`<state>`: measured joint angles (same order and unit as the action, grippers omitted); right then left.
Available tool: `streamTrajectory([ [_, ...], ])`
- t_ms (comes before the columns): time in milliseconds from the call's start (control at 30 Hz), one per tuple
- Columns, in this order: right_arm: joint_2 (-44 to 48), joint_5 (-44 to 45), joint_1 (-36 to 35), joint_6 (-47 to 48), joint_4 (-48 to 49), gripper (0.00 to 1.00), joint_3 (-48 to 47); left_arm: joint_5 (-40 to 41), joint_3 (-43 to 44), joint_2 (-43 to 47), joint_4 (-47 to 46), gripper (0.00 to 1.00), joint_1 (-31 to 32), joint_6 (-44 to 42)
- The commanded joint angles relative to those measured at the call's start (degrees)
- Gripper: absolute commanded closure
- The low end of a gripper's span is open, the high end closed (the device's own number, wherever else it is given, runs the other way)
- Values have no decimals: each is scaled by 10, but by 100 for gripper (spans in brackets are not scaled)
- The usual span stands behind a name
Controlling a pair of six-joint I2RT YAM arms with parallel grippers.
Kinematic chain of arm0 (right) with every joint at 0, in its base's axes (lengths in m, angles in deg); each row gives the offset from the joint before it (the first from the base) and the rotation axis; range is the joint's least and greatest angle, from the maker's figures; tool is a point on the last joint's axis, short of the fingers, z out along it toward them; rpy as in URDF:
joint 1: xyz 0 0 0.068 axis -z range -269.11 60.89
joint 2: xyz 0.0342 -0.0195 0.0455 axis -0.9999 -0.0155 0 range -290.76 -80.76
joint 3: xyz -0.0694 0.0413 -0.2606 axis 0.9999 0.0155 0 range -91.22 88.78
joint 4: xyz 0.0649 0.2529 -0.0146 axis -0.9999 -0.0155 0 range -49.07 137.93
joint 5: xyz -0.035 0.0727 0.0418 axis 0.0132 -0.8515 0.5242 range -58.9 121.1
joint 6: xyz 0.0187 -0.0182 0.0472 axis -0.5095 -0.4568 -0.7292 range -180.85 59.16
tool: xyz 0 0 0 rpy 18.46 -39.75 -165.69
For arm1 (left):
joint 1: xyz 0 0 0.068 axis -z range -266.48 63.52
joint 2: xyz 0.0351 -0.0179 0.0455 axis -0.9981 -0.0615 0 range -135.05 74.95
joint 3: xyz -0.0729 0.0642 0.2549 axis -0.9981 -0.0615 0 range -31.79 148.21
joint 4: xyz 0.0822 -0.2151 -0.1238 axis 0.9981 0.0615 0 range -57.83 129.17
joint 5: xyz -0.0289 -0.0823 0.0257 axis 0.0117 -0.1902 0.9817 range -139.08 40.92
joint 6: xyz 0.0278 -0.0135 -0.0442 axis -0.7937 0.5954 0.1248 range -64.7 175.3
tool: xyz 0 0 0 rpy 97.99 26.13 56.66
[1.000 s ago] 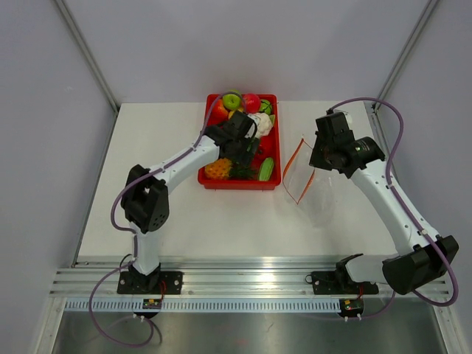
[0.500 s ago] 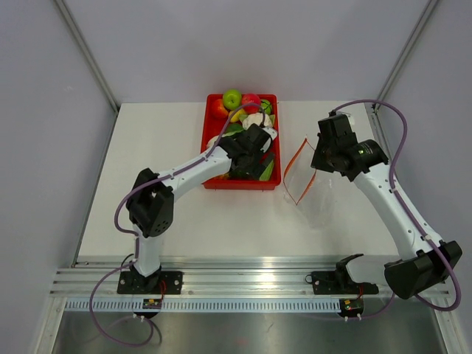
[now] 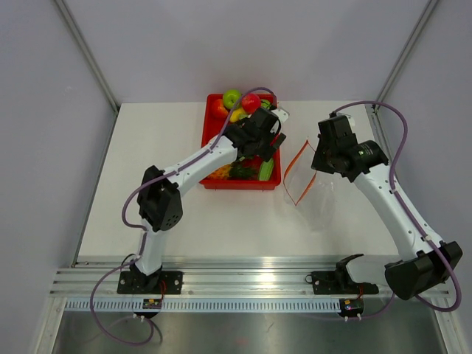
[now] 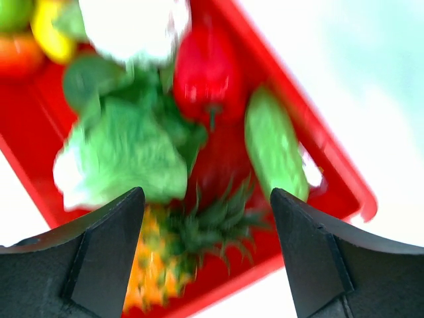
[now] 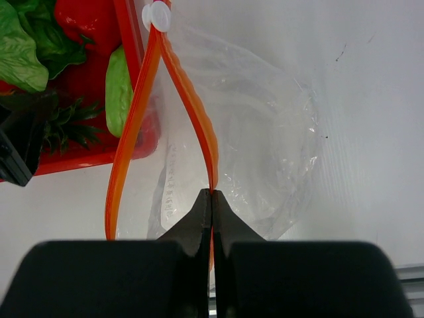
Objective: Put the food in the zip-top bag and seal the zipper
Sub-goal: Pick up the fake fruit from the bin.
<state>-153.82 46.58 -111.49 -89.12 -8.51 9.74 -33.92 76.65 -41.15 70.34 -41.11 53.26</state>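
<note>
L tool: fingers spread wide, nothing between them, nothing gripped. It hangs over the red tray; wrist view is blurred, can't tell if a tip touches anything. Framed between the tips, lower centre: pineapple, leaves pointing right. Above it, left of centre, lettuce. Red piece w/ dark stem top centre, just right of the lettuce. Cucumber right of centre, lying along the tray's right wall. Cauliflower at top edge.

R tool: fingers fully closed, pinching the zipper on its right-hand strip, bottom centre of wrist view. The other strip bows away to the left, so the bag mouth stands open in a narrow loop. Both strips meet at a white slider, top left. Bag is clear, crinkled, no food seen inside.

Top view: L tool sits over the tray's right half, upper centre. R tool is right of centre, well apart from it. Bag hangs from the R tool above the desk just right of the tray, not touching it, zipper on its left edge facing the tray. All the food pieces are in the tray.
</note>
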Motion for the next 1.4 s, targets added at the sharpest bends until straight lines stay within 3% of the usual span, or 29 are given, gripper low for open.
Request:
streamTrajectory([
  [0, 22, 7, -3, -3, -3, 100, -5, -23, 75, -49, -21, 20, -12, -20],
  [367, 32, 19, -3, -5, -24, 100, -13, -46, 229, -186, -27, 19, -33, -13],
  [533, 28, 25, -2, -1, -28, 100, -15, -73, 237, -207, -35, 11, -46, 11],
  [900, 21, 34, -3, -5, -28, 100, -16, -89, 250, -244, -40, 18, -49, 18],
  [1367, 10, 24, -3, 1, -17, 100, -12, -75, 241, -266, -35, 18, -51, 39],
])
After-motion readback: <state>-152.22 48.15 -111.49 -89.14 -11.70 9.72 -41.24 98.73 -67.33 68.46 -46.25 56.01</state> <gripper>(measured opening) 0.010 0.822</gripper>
